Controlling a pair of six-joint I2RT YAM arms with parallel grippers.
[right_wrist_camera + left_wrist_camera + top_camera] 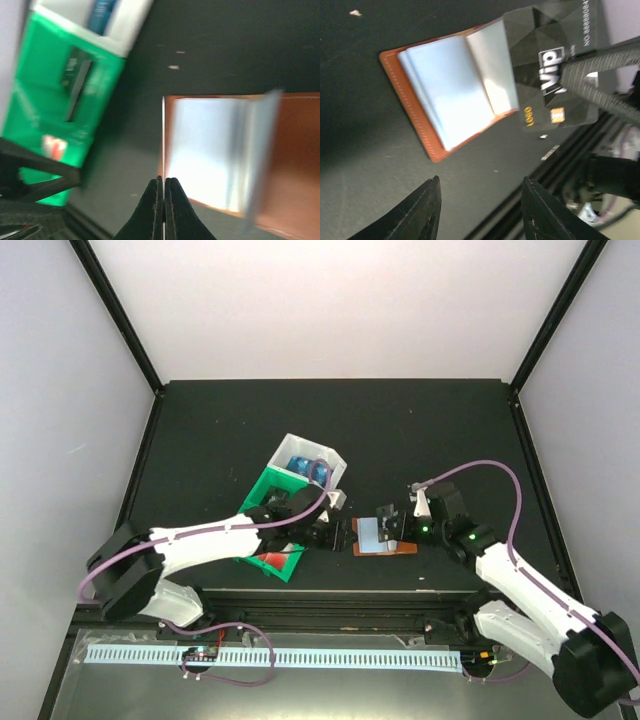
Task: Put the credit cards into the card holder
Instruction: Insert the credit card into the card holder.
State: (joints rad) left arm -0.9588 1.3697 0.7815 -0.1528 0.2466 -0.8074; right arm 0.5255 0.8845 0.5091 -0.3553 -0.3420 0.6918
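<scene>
Two grippers meet low at frame centre: the left gripper [480, 183] gapes wide and empty, the right gripper [163, 181] pinches a black card [530, 40] edge-on over the open card holder [450, 95], the green-and-white tray [268, 483] beyond.

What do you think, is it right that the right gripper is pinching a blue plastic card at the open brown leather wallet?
Not quite. The thin plastic card pinched in the right gripper is black with pale marks, not blue; the left wrist view shows it. It is at the open brown leather wallet.
</scene>
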